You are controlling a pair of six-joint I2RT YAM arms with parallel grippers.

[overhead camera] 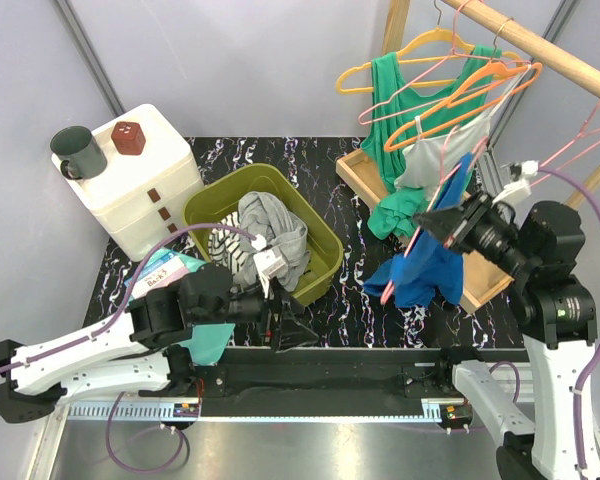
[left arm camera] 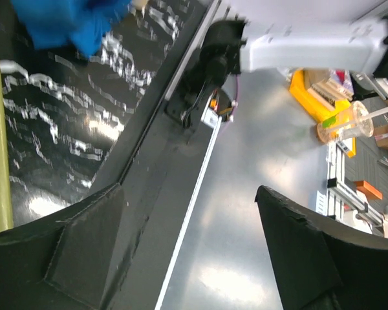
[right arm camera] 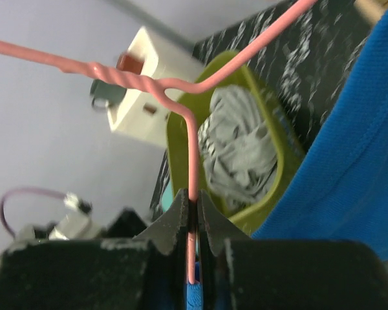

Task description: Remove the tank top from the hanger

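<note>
**Blue tank top hanging on its hanger: removal not yet done**

The blue tank top (overhead camera: 427, 262) is hanging in a bunched drape from the pink wire hanger (right arm camera: 191, 147), above the right side of the dark marbled table (overhead camera: 350, 300). Its lower folds are sagging toward the tabletop, and whether they are touching it cannot be told. In the right wrist view the blue cloth is filling the right of the frame, close against the wire, so the garment is not reading as slipped off either shoulder of the hanger.

The right gripper (right arm camera: 192, 208) is pinching the hanger's straight wire just below the twisted neck. Its jaws are closed down to the thickness of the wire, and it is holding hanger and garment up off the wooden rail (overhead camera: 540, 45). That much looks done: the hanger is being presented in open air, facing the other arm.

The left gripper (left arm camera: 187, 258) is raised near the table's near edge, well apart from the tank top. Its jaws are spread wide with nothing between them. It is not gripping any cloth, so the pulling-off itself is what remains.

Further out, a green tank top and a white tank top are hanging on their own hangers at the rail. An olive basket (overhead camera: 215, 195), already holding a grey garment (overhead camera: 275, 235), is sitting between the 2 arms and may be the likely drop spot.
</note>
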